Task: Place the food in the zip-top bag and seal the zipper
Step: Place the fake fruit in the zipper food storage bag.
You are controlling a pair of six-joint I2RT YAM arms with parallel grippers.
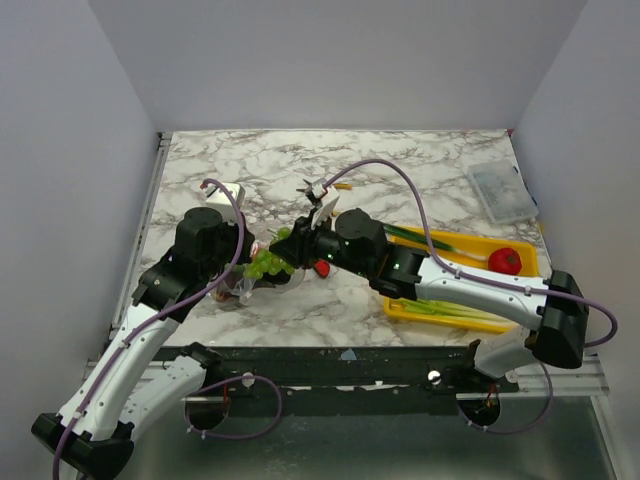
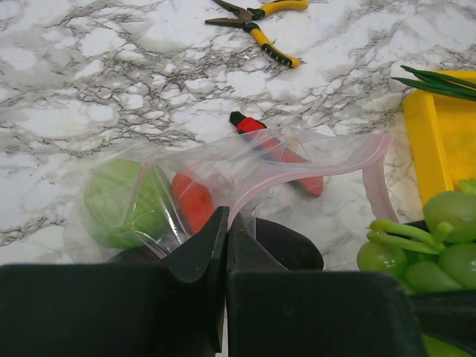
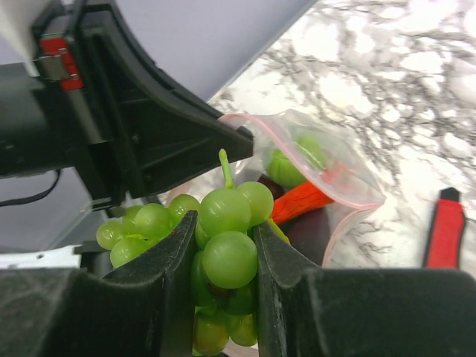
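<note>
My left gripper [image 2: 226, 219] is shut on the pinkish zipper strip [image 2: 297, 175] of the clear zip-top bag [image 2: 223, 171] and holds its mouth up. The green cabbage [image 2: 123, 201], red chilli [image 2: 195, 201] and dark aubergine [image 2: 286, 242] lie inside the bag. My right gripper [image 3: 223, 245] is shut on a bunch of green grapes [image 3: 227, 238] right at the bag's mouth [image 3: 327, 163], next to the left gripper [image 1: 243, 282]. The tomato [image 1: 505, 260] and spring onions [image 1: 440, 308] lie in the yellow tray [image 1: 520, 285]. The fish is out of view.
A red-handled knife [image 2: 286, 156] lies on the marble just behind the bag. Yellow-handled pliers [image 2: 260, 22] lie farther back. A small rigid clear box [image 1: 502, 192] stands at the back right. The yellow tray sits under the right arm.
</note>
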